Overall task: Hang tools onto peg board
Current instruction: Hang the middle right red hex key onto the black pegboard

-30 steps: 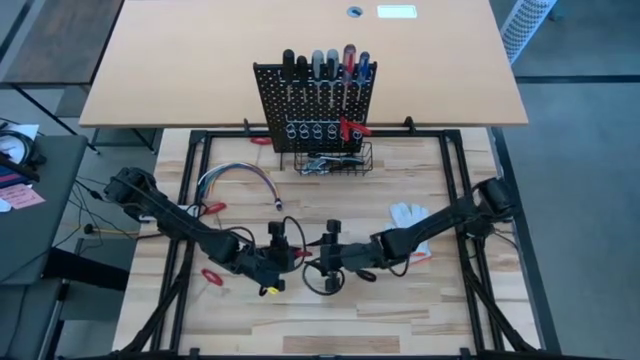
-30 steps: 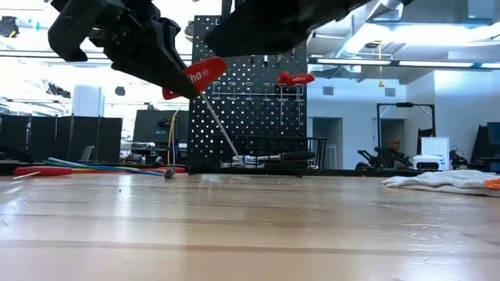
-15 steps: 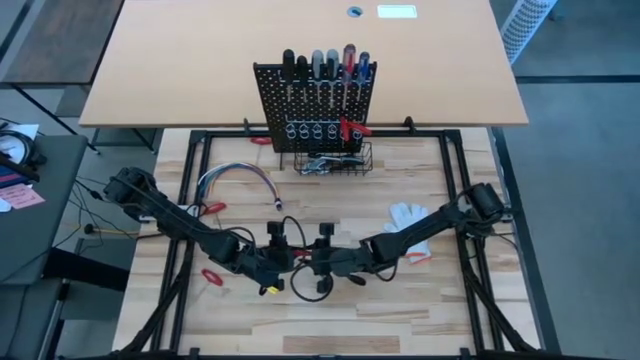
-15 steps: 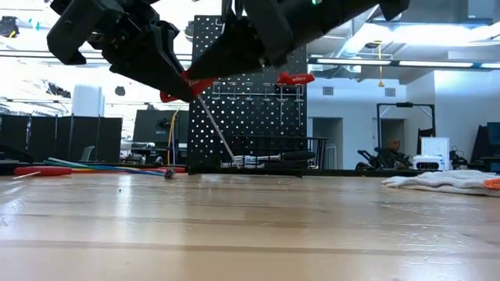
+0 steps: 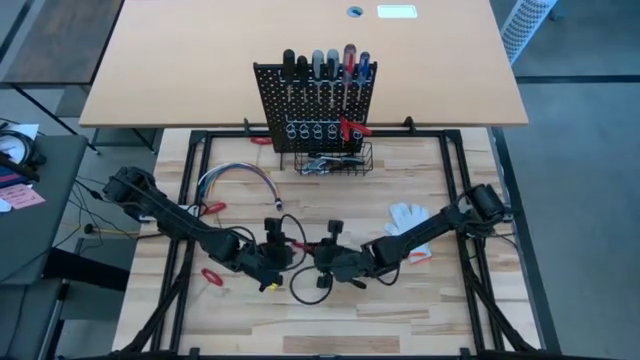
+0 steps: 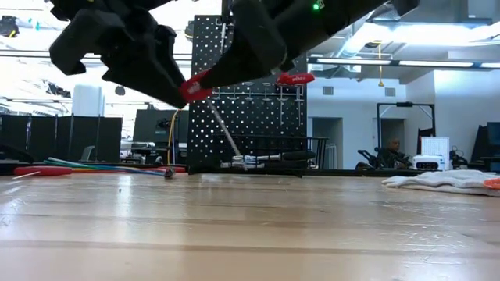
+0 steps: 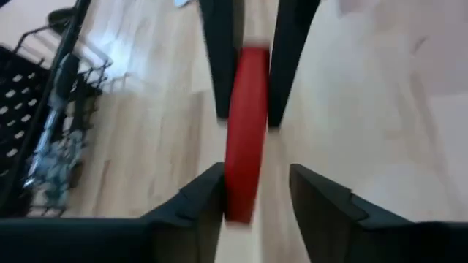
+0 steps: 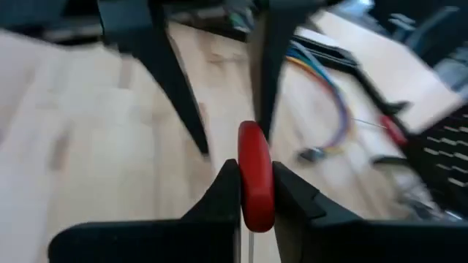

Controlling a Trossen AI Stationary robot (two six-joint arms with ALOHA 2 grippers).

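red screwdriver handle [image 8: 255, 179] pinched by right claw [image 8: 255, 201], loose between spread left claw [image 7: 254, 191]

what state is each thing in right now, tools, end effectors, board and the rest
red-handled screwdriver: held in the air between both end effectors
left end effector: around the red handle, gap on one side
right end effector: shut on the red handle
peg board: upright, tools hung in its top row
wire basket: holds metal tools
white glove: lying flat
cable bundle: lying on the table
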